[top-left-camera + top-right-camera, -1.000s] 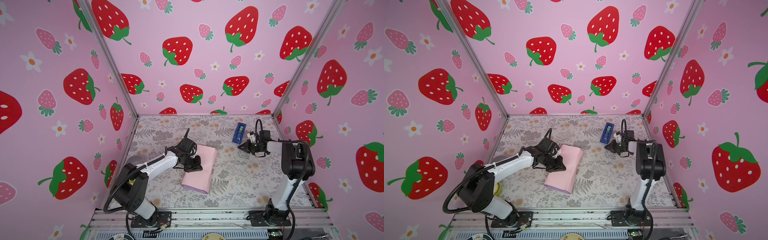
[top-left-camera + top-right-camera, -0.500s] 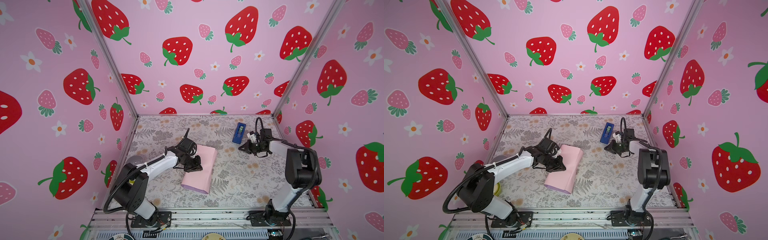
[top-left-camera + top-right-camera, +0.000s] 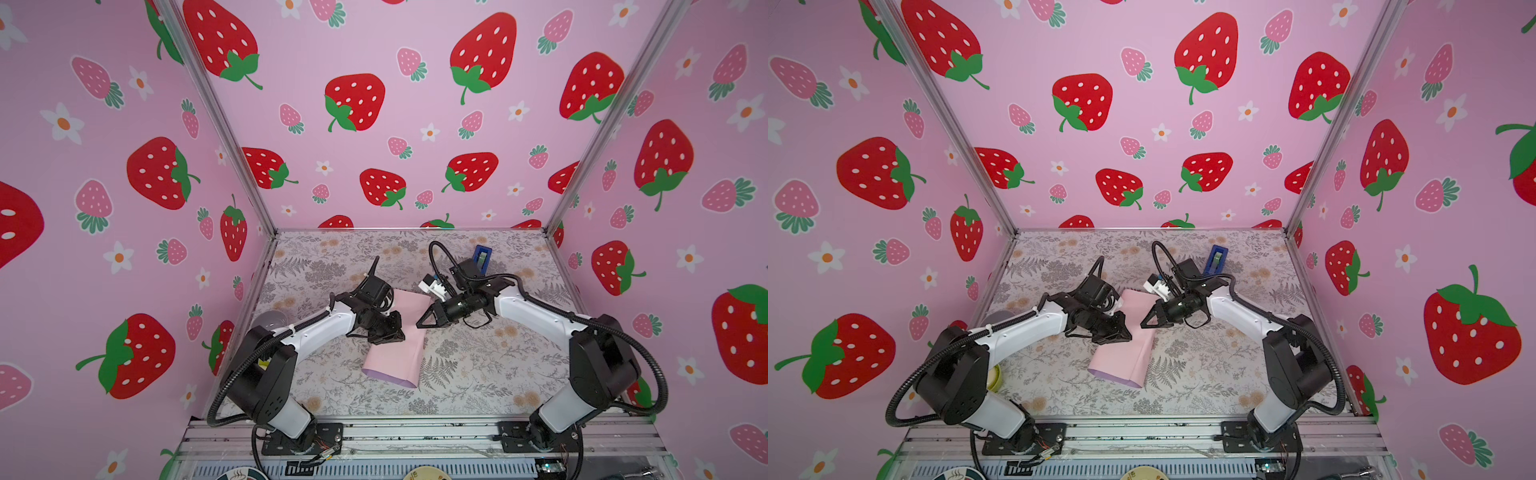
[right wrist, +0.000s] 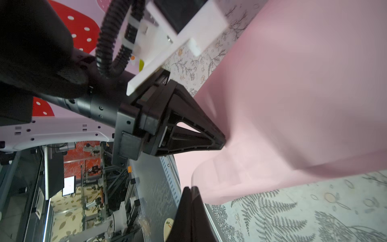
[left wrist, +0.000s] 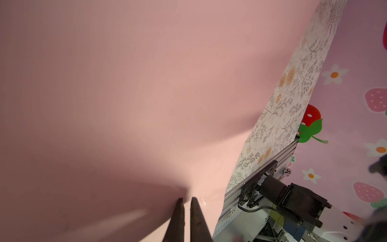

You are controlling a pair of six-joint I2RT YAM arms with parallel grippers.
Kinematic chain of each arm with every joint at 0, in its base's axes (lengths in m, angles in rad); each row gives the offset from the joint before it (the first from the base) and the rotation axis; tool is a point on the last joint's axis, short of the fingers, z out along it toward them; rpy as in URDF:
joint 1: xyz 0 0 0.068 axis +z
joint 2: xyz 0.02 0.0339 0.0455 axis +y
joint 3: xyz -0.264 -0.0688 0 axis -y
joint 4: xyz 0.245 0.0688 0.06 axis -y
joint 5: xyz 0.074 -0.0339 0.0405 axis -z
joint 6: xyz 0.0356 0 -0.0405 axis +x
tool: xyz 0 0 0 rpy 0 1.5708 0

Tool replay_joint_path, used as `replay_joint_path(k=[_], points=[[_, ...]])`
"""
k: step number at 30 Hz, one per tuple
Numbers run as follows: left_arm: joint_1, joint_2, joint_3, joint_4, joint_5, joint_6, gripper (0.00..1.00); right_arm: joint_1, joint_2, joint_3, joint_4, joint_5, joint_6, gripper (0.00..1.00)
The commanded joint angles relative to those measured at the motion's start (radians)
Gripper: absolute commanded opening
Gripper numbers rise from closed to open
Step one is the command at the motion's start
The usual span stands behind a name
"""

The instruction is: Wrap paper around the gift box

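Paper (image 3: 395,357) looks light, limp and crease-prone, best held at an edge; my left claw (image 3: 401,338) nips it, right claw (image 3: 418,326) closed.

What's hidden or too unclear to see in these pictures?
The gift box: in no view; the paper, folded over, may cover it.
The tape dispenser: lower end behind the right arm in both top views.
The grey round thing: mostly behind the left arm in both top views.
The paper's edges: partly out of frame in the right wrist view.
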Motion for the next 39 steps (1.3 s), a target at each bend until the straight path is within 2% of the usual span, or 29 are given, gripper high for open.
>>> replay_joint_path(k=[1, 14, 24, 27, 32, 39], points=[[-0.009, 0.065, -0.033, -0.098, -0.071, 0.01, 0.12, 0.014, 0.05, 0.011, -0.062, -0.003, -0.046, 0.0], [-0.009, 0.058, -0.04, -0.103, -0.074, 0.009, 0.12, 0.013, 0.183, 0.015, -0.1, 0.051, -0.082, 0.0], [-0.008, 0.061, -0.032, -0.102, -0.072, 0.01, 0.12, 0.01, 0.183, 0.033, -0.156, 0.108, -0.086, 0.0], [-0.009, 0.063, -0.031, -0.102, -0.072, 0.01, 0.12, 0.011, 0.177, 0.037, -0.161, 0.09, -0.078, 0.0], [-0.009, 0.067, -0.029, -0.102, -0.071, 0.01, 0.12, 0.002, 0.184, 0.05, -0.185, 0.035, -0.036, 0.16], [-0.009, 0.071, -0.028, -0.102, -0.069, 0.012, 0.12, 0.003, 0.177, 0.058, -0.174, 0.003, -0.002, 0.25]])
